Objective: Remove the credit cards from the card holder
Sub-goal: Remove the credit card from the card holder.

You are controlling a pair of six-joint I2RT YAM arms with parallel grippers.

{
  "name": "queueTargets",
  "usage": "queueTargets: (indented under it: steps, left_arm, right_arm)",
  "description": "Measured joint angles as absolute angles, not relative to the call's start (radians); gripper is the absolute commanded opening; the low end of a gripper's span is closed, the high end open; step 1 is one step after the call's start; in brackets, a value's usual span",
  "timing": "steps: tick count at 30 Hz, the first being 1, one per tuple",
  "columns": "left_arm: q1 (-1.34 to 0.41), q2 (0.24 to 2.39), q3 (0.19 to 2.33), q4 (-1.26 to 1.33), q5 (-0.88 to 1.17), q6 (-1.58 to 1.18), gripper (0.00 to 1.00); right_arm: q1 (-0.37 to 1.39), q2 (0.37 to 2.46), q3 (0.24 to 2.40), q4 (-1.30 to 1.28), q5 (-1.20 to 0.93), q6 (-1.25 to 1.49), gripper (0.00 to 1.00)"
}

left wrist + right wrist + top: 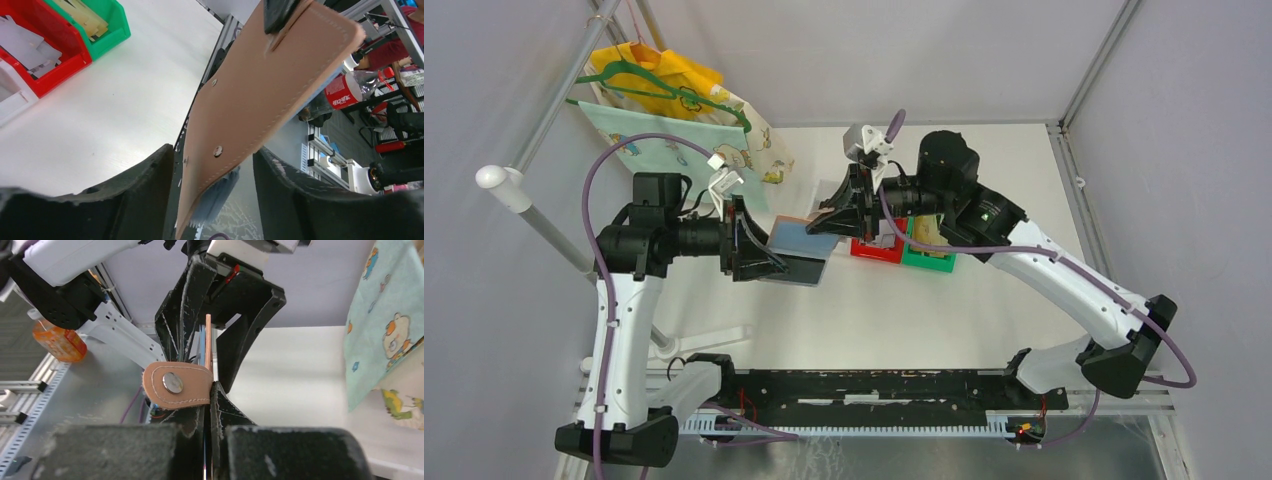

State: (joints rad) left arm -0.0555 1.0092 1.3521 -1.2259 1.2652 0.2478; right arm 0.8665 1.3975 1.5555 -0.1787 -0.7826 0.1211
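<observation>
Pinches the card holder [800, 246] in the right gripper [209, 405], fingers [223, 407] shut flat on one thin edge, right beside the snap tab [175, 385] with its metal stud. Holds that holder off the table [904, 310], just left of the red bin [876, 250] in the top view, opened out with a light blue inner face and a dark shiny pocket upward. Brackets the holder's other end with the left gripper [214, 152]: fingers [145, 195] spread apart, one on each side of the reddish-brown leather, a gap showing on both sides in the right wrist view, so no clamp there. Shows, under the leather's lower edge in the left wrist view, a fan of pale blue pocket leaves; cannot tell whether any of the credit cards sit in them. Finds the green bin [932, 262] touching the red bin on its right in the top view, and a white bin [10, 95] against the red bin's opposite side in the left wrist view. Shows pale grey flat pieces inside the red bin and yellowish flat pieces inside the green one, too small to name. Finds printed cloth on a green hanger [659, 85] well behind and left of the red bin
</observation>
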Motion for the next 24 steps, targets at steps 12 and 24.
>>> queueTargets:
  steps: [12, 24]
  left_arm:
    - [-0.054, 0.910, 1.296, -1.045, 1.291, 0.093, 0.75]
    - [-0.054, 0.868, 1.264, -0.912, 1.311, -0.041, 0.59]
  right_arm:
    - [0.867, 1.351, 1.162, 0.447, -0.618, 0.667, 0.00]
    - [0.884, 1.228, 0.887, 0.912, -0.318, 0.950, 0.00]
